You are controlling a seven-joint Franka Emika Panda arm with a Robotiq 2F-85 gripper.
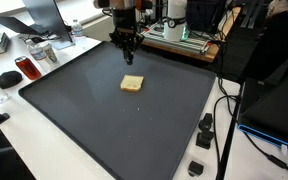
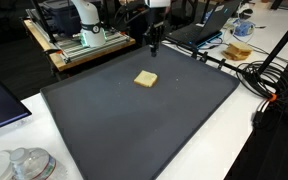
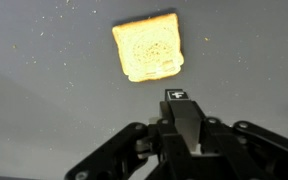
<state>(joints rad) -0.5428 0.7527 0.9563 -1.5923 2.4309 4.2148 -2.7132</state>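
One slice of toast [image 1: 132,84] lies flat near the centre of the dark mat [image 1: 74,110] in both exterior views, and we see nothing else on that mat. In the wrist view the slice [image 3: 148,47] sits in the upper middle of the frame, nearly square, its slightly longer side running left to right and tilted a little. We see the gripper [image 1: 130,45] hanging above the mat, apart from the toast. We cannot tell whether its fingers are together or apart.
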